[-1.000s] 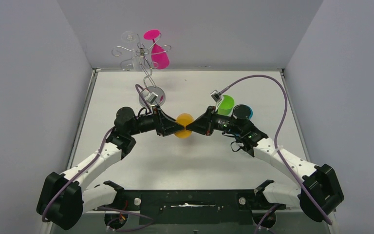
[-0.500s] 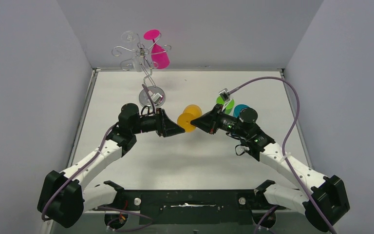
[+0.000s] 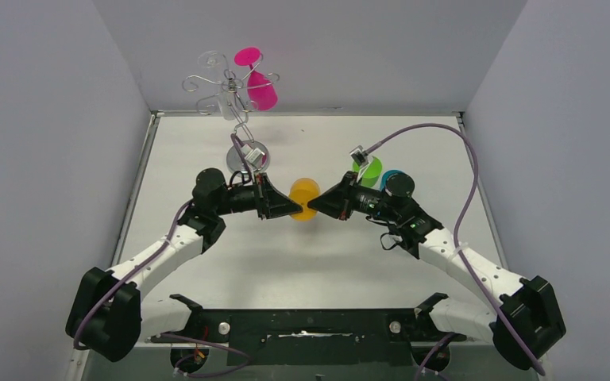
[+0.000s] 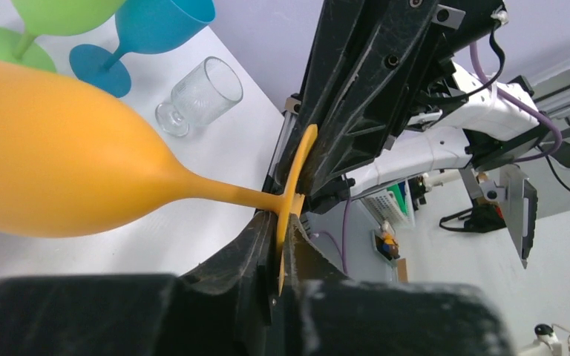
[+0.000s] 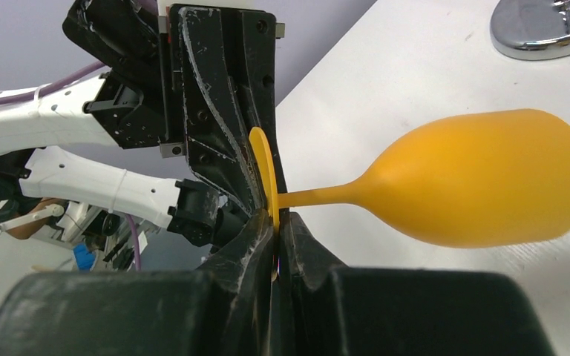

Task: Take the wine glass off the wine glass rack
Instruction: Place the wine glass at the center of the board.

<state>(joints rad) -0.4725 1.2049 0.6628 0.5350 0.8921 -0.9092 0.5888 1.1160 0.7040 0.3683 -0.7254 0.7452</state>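
I am clamping the orange wine glass (image 5: 482,178) by its foot w/ both L gripper (image 4: 280,222) and R gripper (image 5: 274,219), midway btwn worktop (image 3: 191,143) L/R edges.

overhead plus facing wrist closeups, shared orange glass (image 4: 59,156)

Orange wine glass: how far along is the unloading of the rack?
Done: the orange plastic wine glass is off the silver wire wine glass rack; a green goblet and a blue goblet stand on the table. In hand: the left hand and right hand both pinch its foot, glass upside down. Left: set it down; a pink wine glass and a clear glass hang on the rack.
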